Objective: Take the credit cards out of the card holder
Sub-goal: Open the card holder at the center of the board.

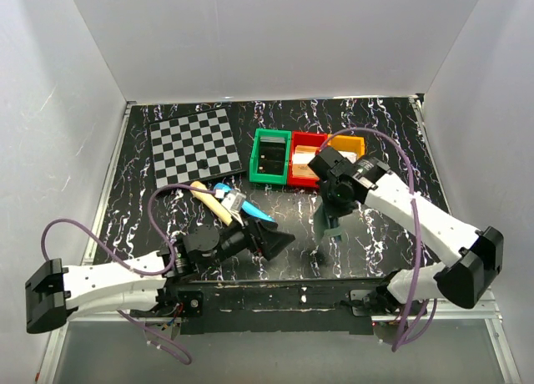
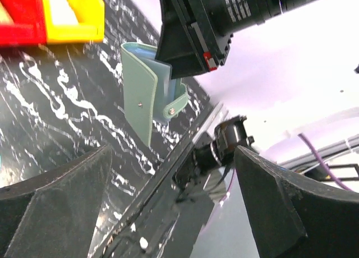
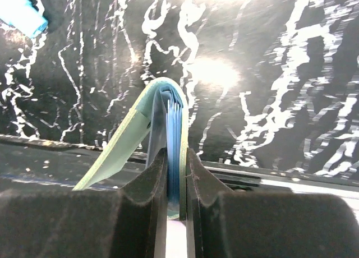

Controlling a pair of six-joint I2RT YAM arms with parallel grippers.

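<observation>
The card holder (image 1: 327,225) is grey-green outside and hangs partly open above the table's front right. My right gripper (image 1: 334,207) is shut on one of its panels. In the right wrist view the fingers (image 3: 151,185) pinch that panel and the pale blue inner layers of the holder (image 3: 168,106); the other flap splays left. No credit card stands out from those layers. My left gripper (image 1: 279,240) is open and empty, pointing at the holder from the left. In the left wrist view the holder (image 2: 147,90) and its tab hang beyond my open left gripper (image 2: 171,157).
A checkered board (image 1: 196,142) lies at the back left. Green (image 1: 270,157), red (image 1: 305,154) and orange (image 1: 346,144) bins stand at the back middle. A cream item (image 1: 209,200) and blue items (image 1: 259,210) lie by the left arm. A black rail (image 1: 275,292) runs along the front edge.
</observation>
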